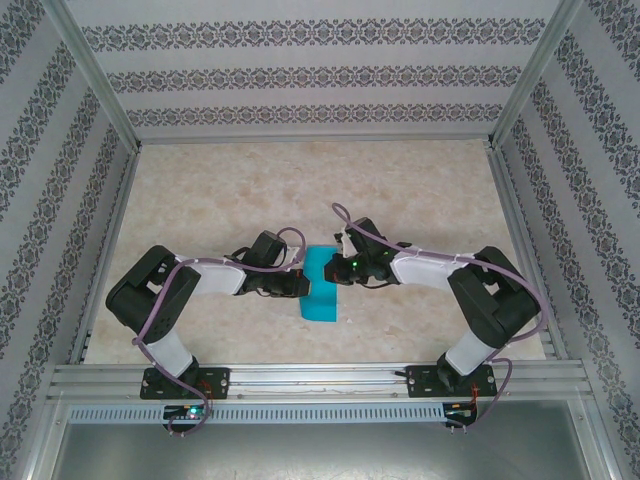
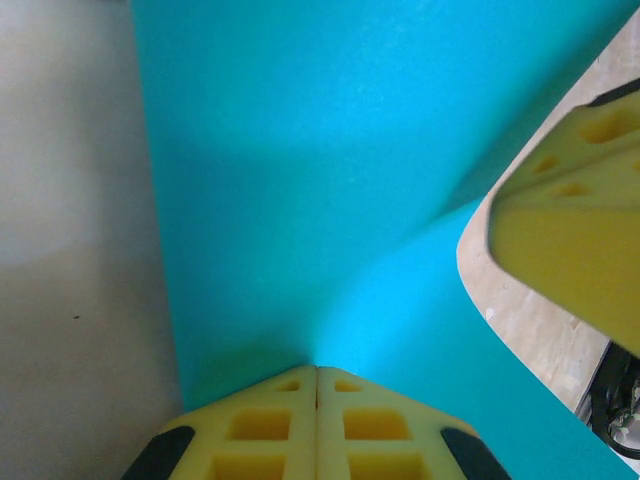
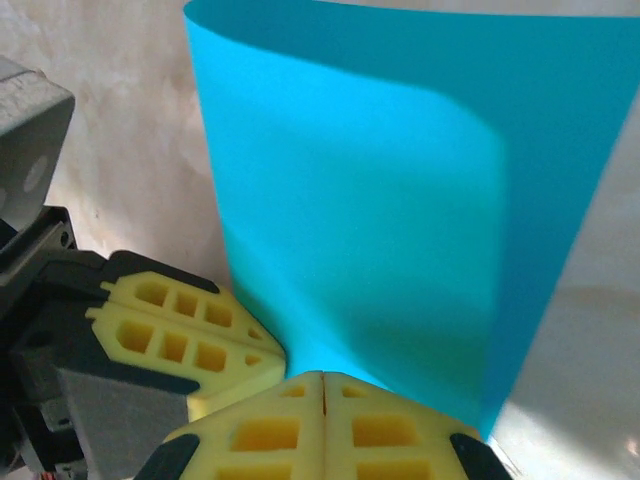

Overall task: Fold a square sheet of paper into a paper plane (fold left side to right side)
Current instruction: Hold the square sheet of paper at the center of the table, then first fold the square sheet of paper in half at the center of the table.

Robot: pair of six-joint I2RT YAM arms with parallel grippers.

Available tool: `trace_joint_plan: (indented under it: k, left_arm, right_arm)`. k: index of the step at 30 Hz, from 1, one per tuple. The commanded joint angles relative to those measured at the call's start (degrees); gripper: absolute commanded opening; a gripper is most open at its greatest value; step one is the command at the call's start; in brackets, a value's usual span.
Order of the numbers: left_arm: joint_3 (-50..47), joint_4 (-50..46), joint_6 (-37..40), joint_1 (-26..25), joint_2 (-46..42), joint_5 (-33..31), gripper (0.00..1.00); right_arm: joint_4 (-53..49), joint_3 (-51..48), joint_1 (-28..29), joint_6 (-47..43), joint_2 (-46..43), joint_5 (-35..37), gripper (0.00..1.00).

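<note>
The square sheet of paper (image 1: 322, 300) is seen near the middle of the marbled beige worktop (image 1: 250, 190), between the two arms. From above it shows as a narrow turquoise strip, longer than it is wide. Its left edge is covered by the left end effector (image 1: 303, 285) and its upper right part by the right end effector (image 1: 337, 268), so the full outline cannot be traced from above.

In the left wrist view the left end effector (image 2: 317, 375) is closed, its yellow foam pads pressed together with no gap. The sheet is drawn into a shallow ridge that ends at their seam, so it appears to be pinched there. The upper right corner of that view is blocked by the pads (image 2: 570, 230) of the right end effector, which hang just over a rounded edge of the paper.

In the right wrist view the right end effector (image 3: 323, 378) is likewise closed. The paper is curled over on itself, one layer arching above the other. Its near edge is lifted off the worktop and runs into the closed tips. Just to the left, the pads (image 3: 180, 340) of the left end effector sit against the sheet's edge.

The worktop is enclosed by patterned walls (image 1: 300, 75) and an aluminium frame rail (image 1: 320, 380) at the near edge, and a purple cable (image 1: 150, 340) is looped along the left arm.
</note>
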Motion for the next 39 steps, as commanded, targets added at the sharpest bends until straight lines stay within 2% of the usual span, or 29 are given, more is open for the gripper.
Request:
trace_joint_plan:
  k: [1,7,19,32,39]
  left_arm:
    - [-1.11,-0.74,-0.2,-0.62,0.98,-2.21,0.06]
    - [-0.74,-0.67,0.02,-0.62,1.51,-1.52,0.06]
    - [-2.59,-1.68,0.12,-0.62,-0.33,0.24,0.05]
    - [-12.41,-1.53,-3.37,-2.32,-8.78,1.33,0.06]
    - [-7.75,-5.85,-4.73,-1.55,-15.86,-1.93,0.07]
  right_arm:
    - [4.36,1.82,0.92,1.77,2.91,-2.07,0.0]
    - [6.36,4.09,1.85,2.59,7.17,-3.77,0.0]
    - [1.21,1.88,0.95,2.29,11.06,2.54,0.0]
    - [-0.76,1.28,-0.29,0.37,11.17,3.41,0.0]
    - [-0.98,1.98,0.2,-0.43,11.24,2.8,0.0]
